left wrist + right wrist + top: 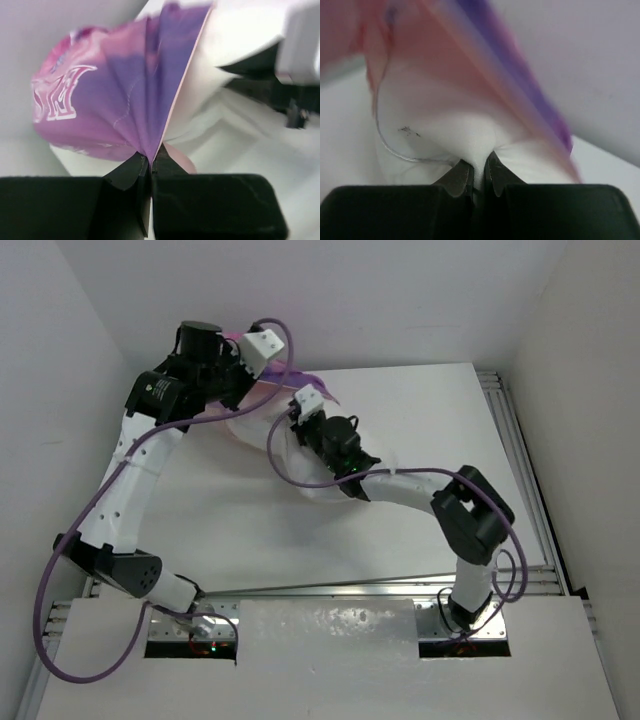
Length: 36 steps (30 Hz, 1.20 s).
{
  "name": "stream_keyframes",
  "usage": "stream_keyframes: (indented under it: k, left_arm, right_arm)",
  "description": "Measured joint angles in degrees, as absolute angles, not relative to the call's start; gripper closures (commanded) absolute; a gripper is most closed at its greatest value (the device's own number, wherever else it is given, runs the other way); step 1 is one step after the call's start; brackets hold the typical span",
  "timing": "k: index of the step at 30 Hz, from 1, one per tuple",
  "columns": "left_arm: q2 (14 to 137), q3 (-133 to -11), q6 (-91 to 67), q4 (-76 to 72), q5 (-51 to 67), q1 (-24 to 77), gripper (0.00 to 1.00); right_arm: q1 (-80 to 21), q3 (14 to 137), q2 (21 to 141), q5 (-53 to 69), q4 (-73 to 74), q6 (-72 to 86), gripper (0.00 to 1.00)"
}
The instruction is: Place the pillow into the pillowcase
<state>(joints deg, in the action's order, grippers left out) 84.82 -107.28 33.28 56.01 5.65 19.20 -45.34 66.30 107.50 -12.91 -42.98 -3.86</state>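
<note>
Left gripper point(151, 162): jaws clamped tight on a pinch of the thin purple-pink fabric pillowcase point(115, 85), which has white lettering on it. The cloth fans up and out from the pinch. Judged purpose: hold one edge of the case raised so the mouth hangs open and does not slide with the stuffing.

In the top view this arm reaches to the far left of the flat white table point(420, 420), and the case bunches right at its wrist.

Right gripper point(480, 165): jaws nipped shut on a fold of the plump white stuffed fabric pillow point(465, 127). No gap shows apart from the cloth between the tips. A loose thread lies on the white fabric just left of the pinch. Pink and purple case cloth drapes over and behind the white, so the gripped part looks to sit at or just inside the opening. How deep it sits, cannot tell.

Pillow location: middle of the table towards the far side, under the right wrist, its far end touching the case. Its near end is bare white on the table.

Step in hand, judged: feeding the pillow into the held-open case, partly done. The grip is a small nip of soft fabric and may slip under load. Next probably needs a push towards the left gripper while that side holds firm.
</note>
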Motion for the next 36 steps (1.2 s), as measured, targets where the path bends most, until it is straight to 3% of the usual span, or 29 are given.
stream_keyframes:
  k: [9, 19, 26, 36]
  left_arm:
    - [88.0, -119.0, 35.8, 62.5, 14.0, 25.5, 1.00]
    - [87.9, -123.4, 32.9, 65.6, 19.1, 25.4, 1.00]
    - [87.4, -116.9, 32.2, 65.1, 22.6, 25.4, 1.00]
    - [88.4, -121.9, 31.4, 65.1, 29.2, 25.1, 1.00]
  right_arm:
    - [-44.8, 66.2, 100.1, -15.0, -50.9, 2.5, 1.00]
    - [-42.1, 73.1, 110.3, -18.1, -48.9, 5.3, 1.00]
    - [-42.2, 79.5, 114.4, -22.0, -48.8, 10.2, 1.00]
    - [-44.0, 77.8, 114.1, -22.1, -56.0, 10.9, 1.00]
